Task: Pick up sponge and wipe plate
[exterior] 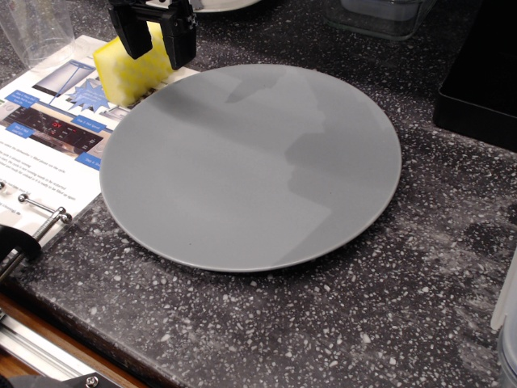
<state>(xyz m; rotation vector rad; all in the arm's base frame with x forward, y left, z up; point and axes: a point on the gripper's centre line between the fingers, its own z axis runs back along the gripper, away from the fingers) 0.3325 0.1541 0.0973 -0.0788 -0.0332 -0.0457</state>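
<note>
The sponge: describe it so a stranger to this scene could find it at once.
Start at the large grey plate in the middle of the dark speckled counter and look past its upper-left rim. There, over a printed leaflet, the black gripper has its jaws in front of the sponge. It is the only bright yellow thing, a small ridged block.

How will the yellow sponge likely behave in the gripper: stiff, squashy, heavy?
The sponge looks like ridged foam, so it probably squashes between the gripper fingers. Far smaller than the plate, it is likely light. Its ridged surface should resist slipping.
</note>
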